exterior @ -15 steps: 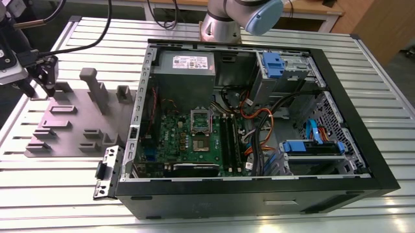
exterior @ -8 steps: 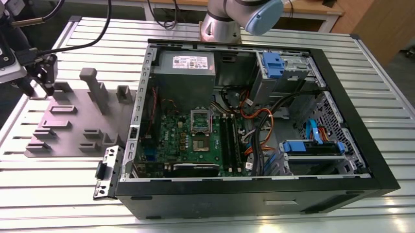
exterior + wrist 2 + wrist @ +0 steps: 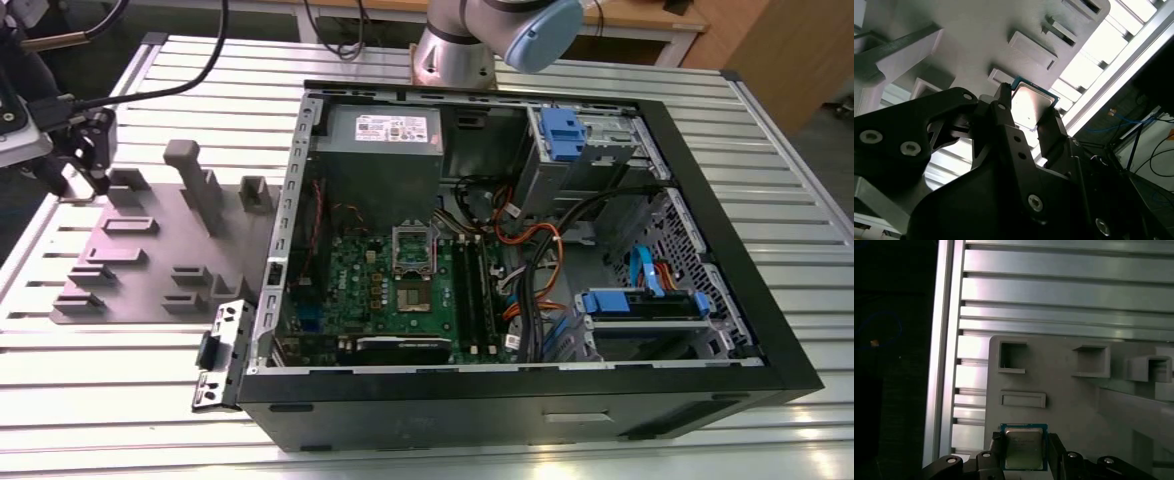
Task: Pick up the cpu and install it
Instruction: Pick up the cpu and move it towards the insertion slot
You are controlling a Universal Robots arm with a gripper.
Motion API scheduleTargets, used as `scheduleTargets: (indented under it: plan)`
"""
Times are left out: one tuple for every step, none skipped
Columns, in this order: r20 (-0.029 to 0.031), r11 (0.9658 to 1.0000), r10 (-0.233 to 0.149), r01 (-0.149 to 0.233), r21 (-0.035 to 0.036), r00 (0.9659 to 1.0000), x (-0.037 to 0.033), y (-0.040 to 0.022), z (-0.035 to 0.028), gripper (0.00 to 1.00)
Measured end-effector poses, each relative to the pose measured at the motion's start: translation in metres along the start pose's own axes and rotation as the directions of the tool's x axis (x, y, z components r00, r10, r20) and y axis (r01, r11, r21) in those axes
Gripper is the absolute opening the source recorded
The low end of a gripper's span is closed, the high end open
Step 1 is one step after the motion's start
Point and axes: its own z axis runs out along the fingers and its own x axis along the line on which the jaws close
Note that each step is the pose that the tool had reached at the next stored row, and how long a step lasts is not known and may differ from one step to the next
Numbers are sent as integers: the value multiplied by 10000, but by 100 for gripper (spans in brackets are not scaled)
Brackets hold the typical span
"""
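The claw (image 3: 1027, 106) was closed on the cpu (image 3: 1030, 101), one dark finger (image 3: 1004, 107) pressed against each of two opposite edges. The chip's dull silver top and thin bluish rim showed between them in both wrist views. In the first wrist view, the claw (image 3: 1024, 441) held the cpu (image 3: 1024, 449) square and flat over the grey slotted plate (image 3: 1079, 405), close to that plate's corner. The chip was not touching the plate but was held above it.

In the exterior view, the claw (image 3: 80, 172) hung at the upper left of the frame. It was over the far corner of the grey plate (image 3: 134, 262), whose pockets and upright blocks lay on the ribbed aluminium table (image 3: 120, 400). Well apart from it, towards the exterior view's right, the open black computer case (image 3: 534, 398) lay on its side on the same table. Inside were the green motherboard (image 3: 380, 290) and its shiny socket frame (image 3: 412, 243), near the middle of the frame. The arm's base (image 3: 454, 58) stood behind the case at the top.
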Motion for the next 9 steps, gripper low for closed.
scheduleTargets:
  plan:
    - [0, 10000, 0, 0, 0, 10000, 0, 0, -6, 45]
    - [0, 10000, 0, 0, 0, 10000, 0, 1, -13, 45]
    - [1, 10000, 0, 0, 0, 10000, 0, 1, -18, 45]
    - [0, 10000, 0, 0, 0, 10000, 0, 1, -25, 45]
    - [1, 10000, 0, 0, 0, 10000, 1, 1, -31, 45]
    - [1, 10000, 0, 0, -1, 10000, 1, 2, -37, 45]
    - [0, 10000, 0, 0, 0, 10000, 1, 2, -44, 45]
    - [0, 10000, 0, 0, -1, 10000, 1, 2, -50, 45]
    - [1, 10000, 0, 0, 0, 10000, 1, 2, -56, 45]
